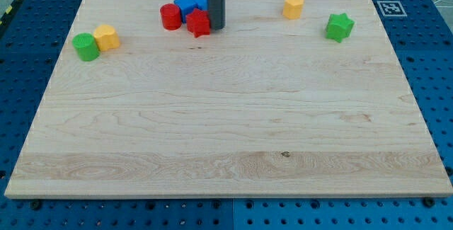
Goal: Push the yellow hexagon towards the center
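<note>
A pale wooden worktop fills the camera view, resting on a blue pegboard base. The yellow hexagon sits near the view's top, right of the middle: a small, chunky, orange-yellow block with flat sides, standing alone on bare wood. A dark rod comes down from the view's top edge, and my tip rests on the worktop well to the left of the hexagon, just beside a red star block. A red cylinder and a blue block crowd that star. A green star lies right of the hexagon. At the view's left, a green cylinder touches another yellow block. There is no gripper.
</note>
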Motion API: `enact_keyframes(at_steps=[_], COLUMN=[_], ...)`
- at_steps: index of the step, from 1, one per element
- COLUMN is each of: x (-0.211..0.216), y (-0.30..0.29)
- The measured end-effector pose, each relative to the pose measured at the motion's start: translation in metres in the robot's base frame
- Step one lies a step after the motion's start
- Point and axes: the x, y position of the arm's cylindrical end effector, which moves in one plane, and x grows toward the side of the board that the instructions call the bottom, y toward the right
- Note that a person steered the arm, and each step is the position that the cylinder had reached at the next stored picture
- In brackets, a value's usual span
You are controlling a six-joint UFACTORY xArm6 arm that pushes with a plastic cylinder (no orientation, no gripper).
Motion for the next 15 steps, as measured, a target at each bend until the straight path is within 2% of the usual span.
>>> enact_keyframes(at_steps=[2, 4, 5, 6, 8, 9, 10, 11, 13, 14, 15], x=[0.000, 0.002, 0.008, -0.007, -0.095, -0.108, -0.109, -0.102, -0.010, -0.009, -0.011], y=[-0.024, 0.058, 0.069, 0.069, 0.078, 0.118, 0.193, 0.242, 0.180, 0.173, 0.211])
